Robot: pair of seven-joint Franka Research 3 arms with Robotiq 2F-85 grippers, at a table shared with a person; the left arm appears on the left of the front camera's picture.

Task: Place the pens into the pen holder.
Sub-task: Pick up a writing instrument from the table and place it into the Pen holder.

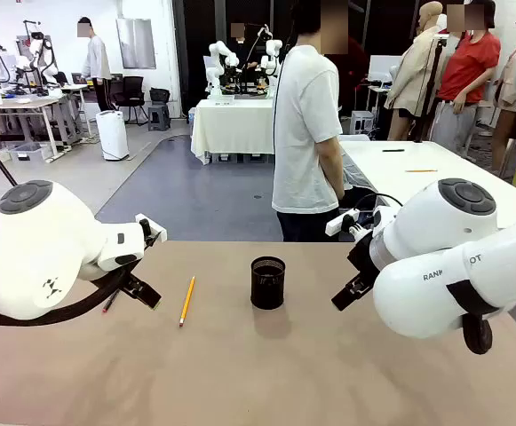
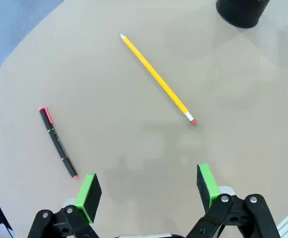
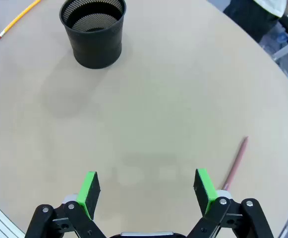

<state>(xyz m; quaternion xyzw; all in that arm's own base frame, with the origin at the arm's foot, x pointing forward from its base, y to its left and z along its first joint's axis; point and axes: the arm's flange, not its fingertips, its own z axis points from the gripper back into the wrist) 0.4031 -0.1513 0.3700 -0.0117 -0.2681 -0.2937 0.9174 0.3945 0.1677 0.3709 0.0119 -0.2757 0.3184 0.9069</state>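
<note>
The black mesh pen holder [image 1: 268,282] stands upright mid-table; it also shows in the right wrist view [image 3: 93,30] and at the top edge of the left wrist view [image 2: 243,11]. A yellow pencil [image 1: 187,300] [image 2: 157,78] lies left of the holder. A dark pen with red ends [image 2: 58,142] [image 1: 110,302] lies farther left, partly hidden by my left arm. A reddish-pink pen [image 3: 235,163] lies on the table by my right gripper. My left gripper [image 2: 148,190] hangs open above the table between the dark pen and the pencil. My right gripper [image 3: 146,188] hangs open, empty, above bare table.
A person in a white shirt [image 1: 306,133] stands at the far edge of the tan table [image 1: 240,373]. Open tabletop surrounds the holder. Other tables stand behind.
</note>
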